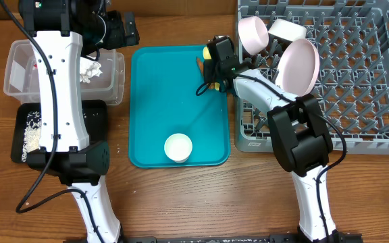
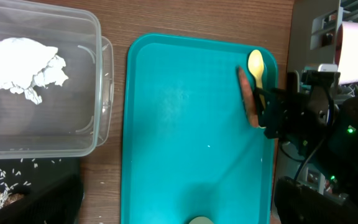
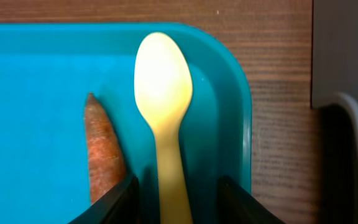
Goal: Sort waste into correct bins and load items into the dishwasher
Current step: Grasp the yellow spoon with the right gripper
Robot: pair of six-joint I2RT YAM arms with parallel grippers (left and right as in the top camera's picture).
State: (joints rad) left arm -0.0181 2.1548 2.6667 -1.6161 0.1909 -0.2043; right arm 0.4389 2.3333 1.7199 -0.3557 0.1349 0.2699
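My right gripper [image 3: 182,199] [image 1: 215,66] is open, low over the far right corner of the teal tray, its fingers either side of the yellow spoon's [image 3: 163,99] [image 2: 257,65] handle without closing on it. The orange carrot piece [image 3: 103,149] [image 2: 247,93] lies just left of the spoon, by the left finger. The small white cup [image 1: 178,148] stands at the tray's near edge. The plate [image 1: 298,65] and two bowls [image 1: 253,34] [image 1: 286,29] stand in the grey dish rack [image 1: 356,88]. My left gripper [image 1: 119,30] hangs above the table's far edge; its fingers are unclear.
The clear tub [image 1: 19,67] [image 2: 98,74] holds the crumpled napkin [image 2: 27,62] [image 1: 90,69]. The black tray [image 1: 93,115] holds rice grains [image 1: 32,131]. The teal tray [image 1: 154,94] lies between the bins and the rack. The left arm spans the bins.
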